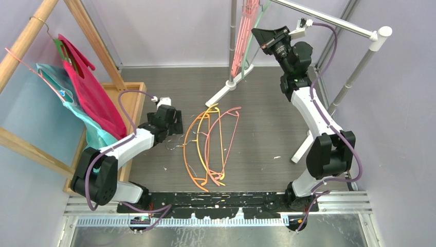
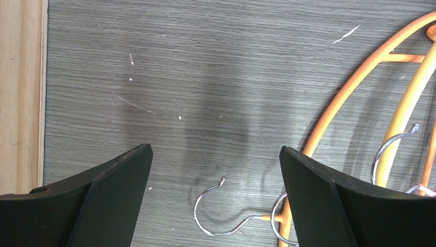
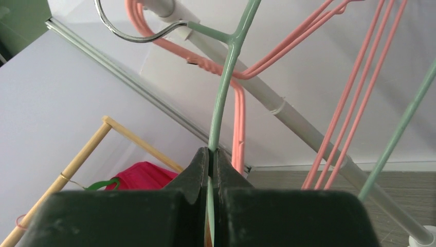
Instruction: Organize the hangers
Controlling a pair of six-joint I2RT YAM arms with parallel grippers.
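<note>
Three hangers lie on the grey table: an orange one [image 1: 186, 149], a yellow one [image 1: 199, 146] and a pink one [image 1: 232, 131]. My left gripper [image 1: 174, 122] is open and empty, low over the table just left of them. In the left wrist view the orange hanger's metal hook [image 2: 205, 216] lies between the open jaws [image 2: 216, 154]. My right gripper [image 1: 261, 37] is raised at the white rail [image 3: 288, 110] and shut on the pale green hanger [image 3: 226, 77], whose hook sits over the rail. Several pink hangers [image 3: 355, 92] hang on the rail.
A wooden rack [image 1: 23, 46] at the left holds a green hanger with red cloth and a pink hanger with teal cloth [image 1: 87, 98], over a wooden base [image 1: 134, 100]. The white rack's foot [image 1: 226, 90] and leg [image 1: 303, 146] stand on the table.
</note>
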